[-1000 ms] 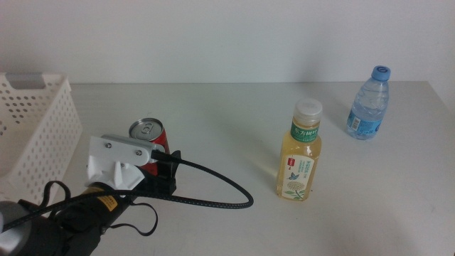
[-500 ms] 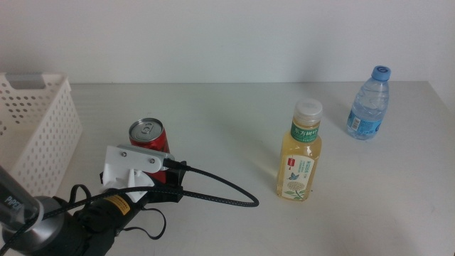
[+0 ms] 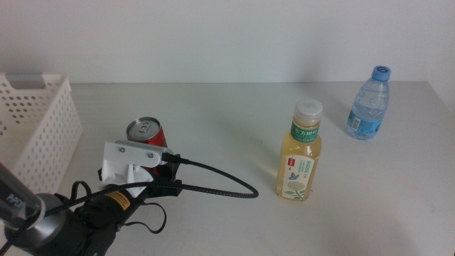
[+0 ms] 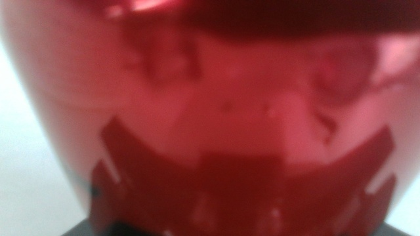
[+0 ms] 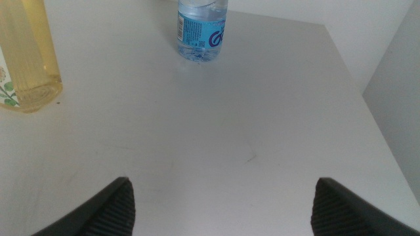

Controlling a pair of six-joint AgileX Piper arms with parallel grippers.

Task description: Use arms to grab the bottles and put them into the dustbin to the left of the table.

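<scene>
Three drinks stand upright on the table [image 3: 234,107]: a red can [image 3: 146,134] near the white basket [image 3: 35,128] at the left edge, a yellow tea bottle [image 3: 300,151] in the middle, and a water bottle [image 3: 370,103] at the far right. The left gripper [image 3: 162,171] sits right against the can, which fills its wrist view, though I cannot tell whether it is clenched. The right gripper [image 5: 220,203] waits with jaws spread wide above bare table near the tea and water bottles.

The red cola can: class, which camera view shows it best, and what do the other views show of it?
The middle view: the red cola can stands upright on the table, top visible, with the left pincer at its side. The left wrist view shows only a blurred red surface filling the picture. The right wrist view shows no can at all.
</scene>
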